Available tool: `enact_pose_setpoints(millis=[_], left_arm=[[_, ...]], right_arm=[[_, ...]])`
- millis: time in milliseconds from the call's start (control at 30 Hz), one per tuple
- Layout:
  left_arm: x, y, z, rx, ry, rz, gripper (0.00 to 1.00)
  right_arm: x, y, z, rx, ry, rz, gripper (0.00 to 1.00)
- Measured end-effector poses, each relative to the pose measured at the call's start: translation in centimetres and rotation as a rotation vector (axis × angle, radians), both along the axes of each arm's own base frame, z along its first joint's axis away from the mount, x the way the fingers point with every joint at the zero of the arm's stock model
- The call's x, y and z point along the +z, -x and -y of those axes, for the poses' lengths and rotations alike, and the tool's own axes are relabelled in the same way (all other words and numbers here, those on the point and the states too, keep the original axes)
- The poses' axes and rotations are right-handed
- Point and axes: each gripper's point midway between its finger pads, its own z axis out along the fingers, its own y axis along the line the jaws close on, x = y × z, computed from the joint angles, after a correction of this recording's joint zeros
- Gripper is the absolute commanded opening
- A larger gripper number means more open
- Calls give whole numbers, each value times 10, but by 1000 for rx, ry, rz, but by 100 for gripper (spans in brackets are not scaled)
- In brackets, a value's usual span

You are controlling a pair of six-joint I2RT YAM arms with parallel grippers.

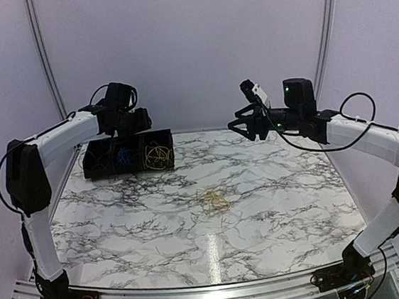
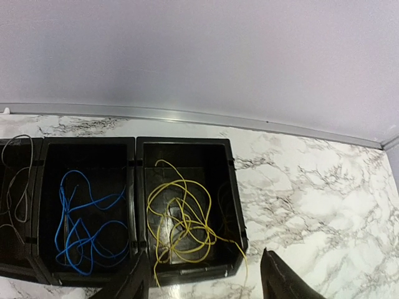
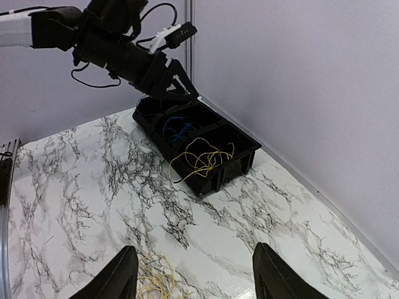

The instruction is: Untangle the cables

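On the left, my left gripper [image 2: 206, 283] hung in the air just above a black tray [image 1: 116, 171] at the far left of the marble table [image 1: 298, 203]. Its two fingers [image 2: 134, 283] stood apart and there was nothing between them. The tray had three boxes in a row. In the left box lay a thin grey cable [image 2: 19, 180]. In the middle box lay a blue cable [image 2: 81, 230], all in loops. In the right box lay a yellow cable [image 2: 181, 218], also in loops, and one thin bit of it hung out over the near wall of the tray. In the middle of the table, well apart from the tray, I saw a small pale yellow heap of cables [image 1: 213, 199] lying flat. I could not tell how many were in it. On the right, my right gripper [image 3: 196, 280] was high above the table at the far side, pointing toward the tray. Its fingers [image 3: 118, 277] stood apart too, and it held nothing. The heap was below it, near its left finger in the wrist view.
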Motion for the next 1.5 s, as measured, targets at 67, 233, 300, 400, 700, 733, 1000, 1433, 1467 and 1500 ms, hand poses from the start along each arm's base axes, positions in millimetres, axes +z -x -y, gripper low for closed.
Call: enact_pose_setpoints(millis=[67, 233, 300, 400, 700, 733, 1000, 1433, 1467, 1500], left_arm=[[11, 20, 6, -48, 8, 4, 59], [-3, 60, 45, -239, 32, -57, 52], [-21, 77, 60, -319, 46, -115, 53], [-41, 89, 70, -374, 64, -183, 52], [-88, 89, 69, -385, 19, -303, 47], [-93, 89, 68, -385, 9, -314, 46], [-113, 81, 66, -388, -54, -332, 40], [-125, 56, 76, -439, -151, -275, 6], [-128, 55, 76, -441, -154, -276, 2], [-131, 54, 77, -441, -157, -279, 0]], right_arm=[[0, 0, 0, -3, 1, 0, 63], [-3, 0, 1, -5, 4, -4, 64], [-5, 0, 1, -5, 6, -8, 64], [-8, 2, 2, -5, 10, -14, 64], [-12, 12, 7, -7, 17, -13, 64], [-12, 13, 8, -9, 17, -13, 65], [-13, 17, 11, -16, 23, -6, 65], [-22, 18, 13, -23, 44, -19, 66], [-22, 18, 14, -25, 44, -20, 66], [-22, 17, 14, -26, 45, -19, 66]])
